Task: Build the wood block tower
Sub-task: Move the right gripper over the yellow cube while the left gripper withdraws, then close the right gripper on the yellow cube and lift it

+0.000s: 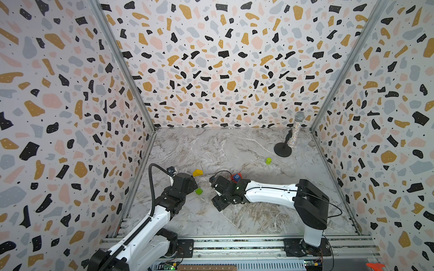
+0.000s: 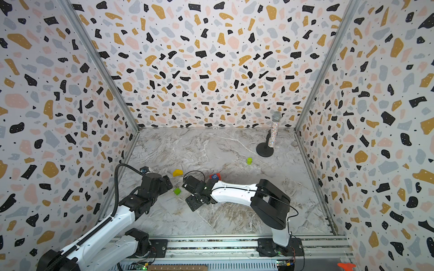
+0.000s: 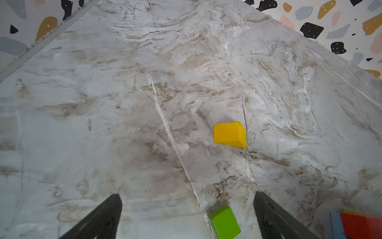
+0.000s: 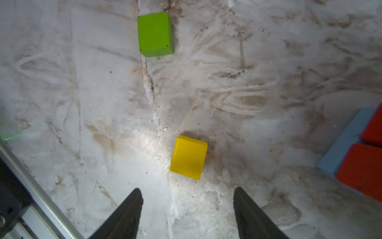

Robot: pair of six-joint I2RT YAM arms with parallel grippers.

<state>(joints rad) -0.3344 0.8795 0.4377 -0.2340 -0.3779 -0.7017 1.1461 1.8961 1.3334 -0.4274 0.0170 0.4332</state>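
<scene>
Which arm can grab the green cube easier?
Probably left: the green cube sits between the left gripper's open fingers. The right gripper is farther off, with a yellow block closer.

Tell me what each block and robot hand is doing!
Left gripper, open, empty.
Right gripper, open, empty.
Green block, loose, unstacked.
Yellow block, loose, unstacked.
Green cylinder, upright, alone.
Tower, barely started: red blocks on a light blue brick.
Microphone, upright.
</scene>
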